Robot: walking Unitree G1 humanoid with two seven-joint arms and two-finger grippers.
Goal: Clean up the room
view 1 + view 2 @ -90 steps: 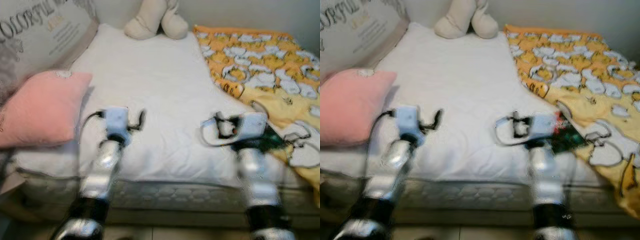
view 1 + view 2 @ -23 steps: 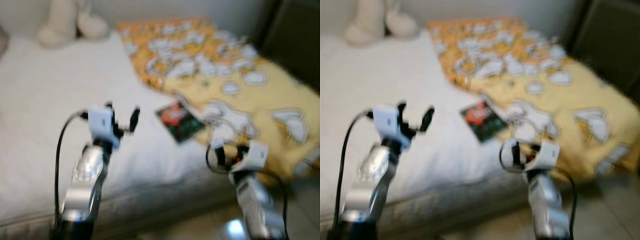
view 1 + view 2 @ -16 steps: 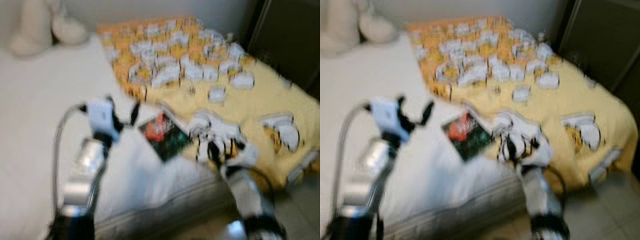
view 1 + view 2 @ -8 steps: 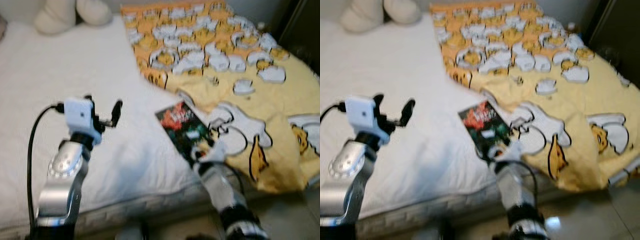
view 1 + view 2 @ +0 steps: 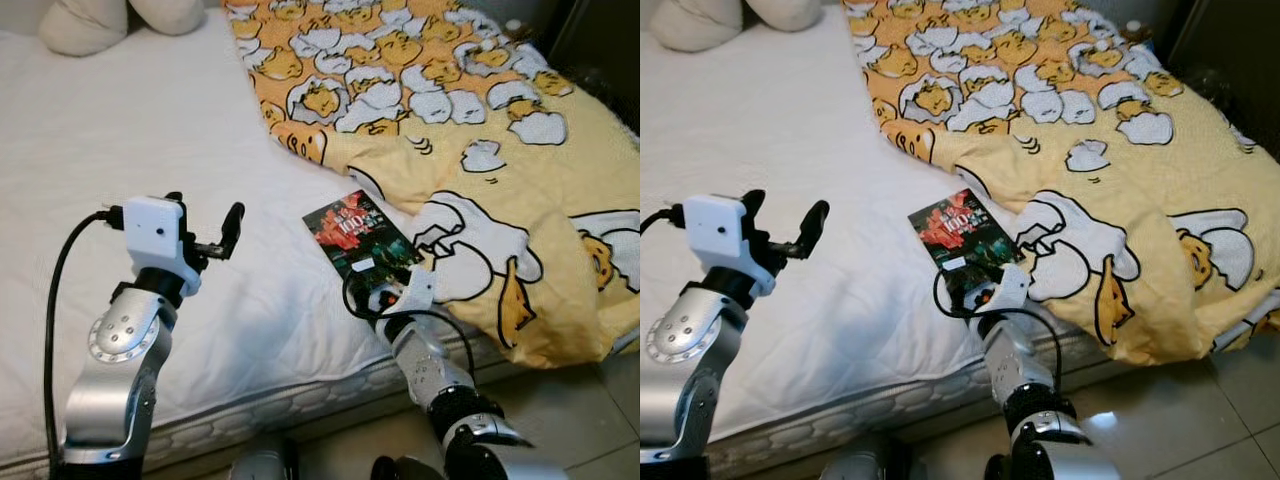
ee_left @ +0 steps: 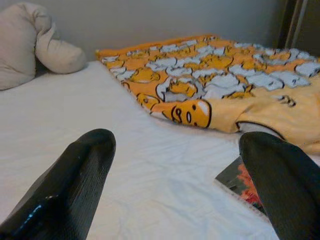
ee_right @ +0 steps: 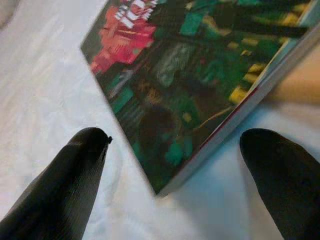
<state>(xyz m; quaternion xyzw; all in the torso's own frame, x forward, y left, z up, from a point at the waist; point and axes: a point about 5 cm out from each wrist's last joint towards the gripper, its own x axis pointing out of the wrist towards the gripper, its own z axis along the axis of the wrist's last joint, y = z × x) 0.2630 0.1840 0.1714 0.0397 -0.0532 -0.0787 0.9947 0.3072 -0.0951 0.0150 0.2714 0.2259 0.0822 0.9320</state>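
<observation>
From the head views, a book (image 5: 362, 243) with a dark red-and-green cover is lying flat on the white bed (image 5: 120, 130), near the mattress edge, its far side just beside or slightly under the fold of the yellow blanket (image 5: 500, 150). The right hand (image 5: 392, 290) is reaching in at the book's near corner. The left hand (image 5: 205, 225) is hovering over bare sheet, well apart from the book, fingers spread and holding nothing. A cream plush toy (image 5: 110, 20) is sitting at the bed's far end.

In the left wrist view, both black fingers (image 6: 70, 185) are standing wide apart, with the book's corner showing beyond them.

In the right wrist view, the fingers (image 7: 75, 175) are splayed wide, empty, straddling the book's near corner (image 7: 170, 185). A good grasp probably means sliding one finger under that slightly raised edge while the other presses on the cover, then closing firmly without catching the blanket.
</observation>
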